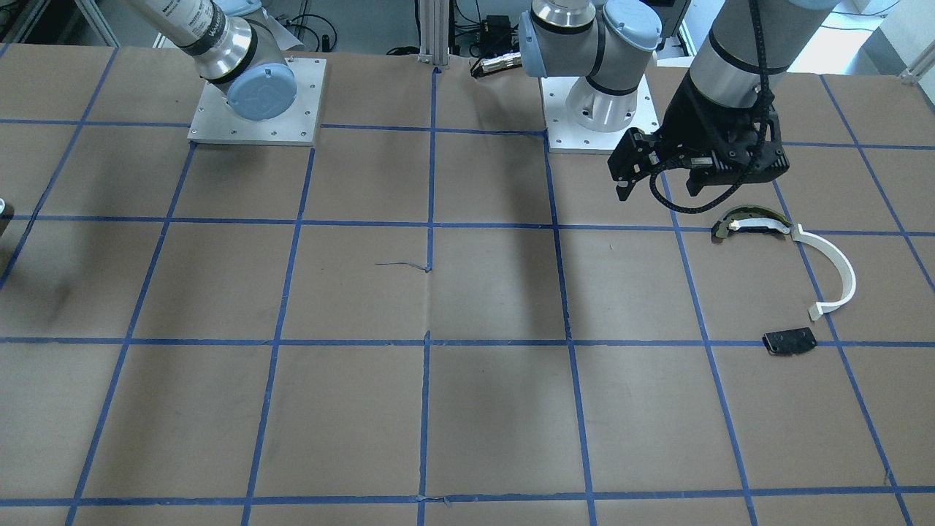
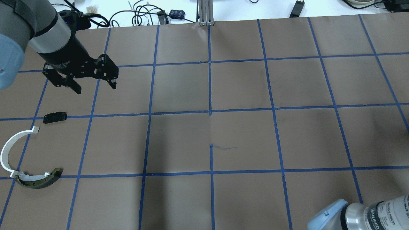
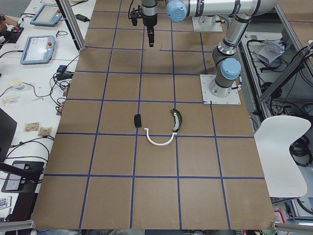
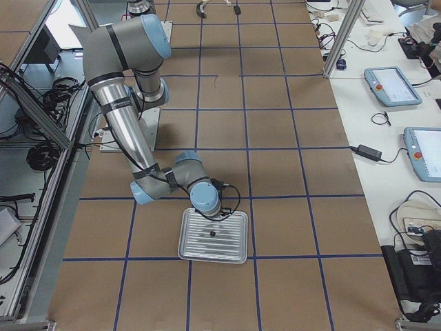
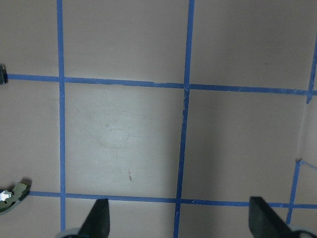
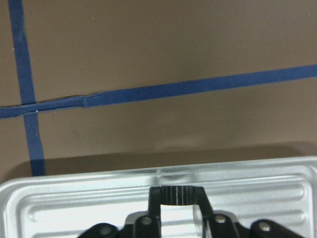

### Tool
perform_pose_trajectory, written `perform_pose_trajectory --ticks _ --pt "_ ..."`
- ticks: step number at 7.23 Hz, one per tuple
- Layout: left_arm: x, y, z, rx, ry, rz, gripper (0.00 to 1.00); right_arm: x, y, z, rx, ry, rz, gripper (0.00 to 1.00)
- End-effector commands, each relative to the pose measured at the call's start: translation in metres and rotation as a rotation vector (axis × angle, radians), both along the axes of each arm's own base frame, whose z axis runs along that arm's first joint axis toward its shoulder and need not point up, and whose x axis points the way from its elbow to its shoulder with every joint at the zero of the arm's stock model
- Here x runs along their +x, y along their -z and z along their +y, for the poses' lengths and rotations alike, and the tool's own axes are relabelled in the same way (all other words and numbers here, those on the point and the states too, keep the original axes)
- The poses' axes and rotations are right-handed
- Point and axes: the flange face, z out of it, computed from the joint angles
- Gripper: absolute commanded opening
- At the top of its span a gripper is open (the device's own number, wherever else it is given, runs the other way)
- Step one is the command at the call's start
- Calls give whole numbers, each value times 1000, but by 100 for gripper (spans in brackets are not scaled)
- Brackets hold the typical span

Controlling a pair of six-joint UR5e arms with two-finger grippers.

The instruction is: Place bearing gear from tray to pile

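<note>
In the right wrist view my right gripper (image 6: 177,198) is shut on the bearing gear (image 6: 177,194), a small dark ribbed wheel, just over the ribbed silver tray (image 6: 74,198). The tray (image 4: 231,252) lies at the table's right end. The pile lies at the left end: a white half-ring strip (image 2: 8,153), a dark and cream arc piece (image 2: 40,180) and a small black plate (image 2: 55,117). My left gripper (image 2: 96,88) hangs open and empty above the table just beyond the pile, its fingertips (image 5: 99,218) spread wide.
Blue tape lines grid the brown table. The two arm bases (image 1: 256,102) (image 1: 599,109) stand on plates at the robot's edge. Tablets (image 3: 36,49) and cables fill the side bench. A white chair (image 3: 279,142) stands behind the robot.
</note>
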Motion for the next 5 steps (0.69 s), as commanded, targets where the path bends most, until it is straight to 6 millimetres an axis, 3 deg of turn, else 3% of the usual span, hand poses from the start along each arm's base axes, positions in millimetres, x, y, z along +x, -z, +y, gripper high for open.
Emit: perform_pose_trajectory --ticks 1,3,5 --pt "1 -1 0 -3 -2 -4 100 10 -41 0 -7 65 43 27" --pt "3 -1 -1 -5 -6 -6 100 50 -90 -9 15 123 20 27" --pt "3 -3 1 -9 -7 -6 100 143 -177 -25 10 182 15 28"
